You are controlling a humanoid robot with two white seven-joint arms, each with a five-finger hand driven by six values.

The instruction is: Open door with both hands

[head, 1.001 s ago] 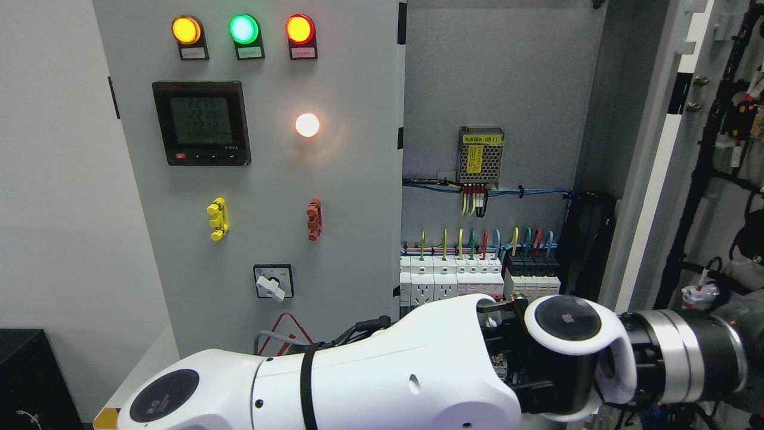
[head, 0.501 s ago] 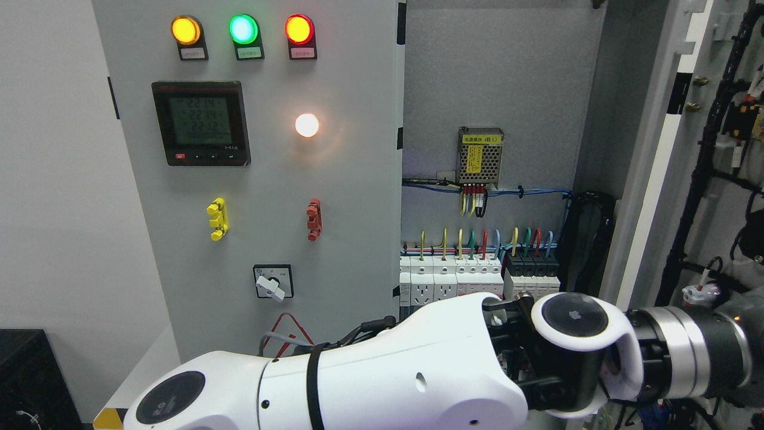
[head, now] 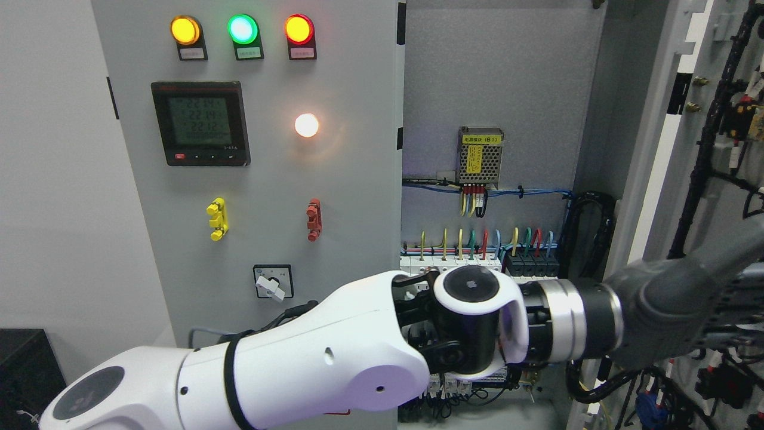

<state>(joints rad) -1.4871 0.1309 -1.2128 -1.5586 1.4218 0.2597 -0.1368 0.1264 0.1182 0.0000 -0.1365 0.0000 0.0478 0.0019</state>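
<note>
The grey electrical cabinet has its left door (head: 268, 179) closed, carrying three indicator lamps, a meter and a rotary switch. The right door (head: 662, 149) stands swung open at the picture's right, its inner face lined with black wiring (head: 710, 137). The opening shows a power supply (head: 480, 156) and a row of breakers (head: 477, 263). My left arm (head: 310, 364) crosses from the lower left. Its grey hand (head: 680, 304) lies low in front of the open door and runs off the right edge. Contact with the door cannot be made out. No right arm shows.
A black box (head: 30, 364) sits at the lower left against the white wall. Loose cables and connectors (head: 656, 400) hang at the cabinet's lower right beneath my hand. A black cable bundle (head: 588, 239) runs up the cabinet's inner right side.
My left arm has drawn back to the left, its wrist joint shifting from under the black breakers to under the white ones. More of the grey hand now shows.
</note>
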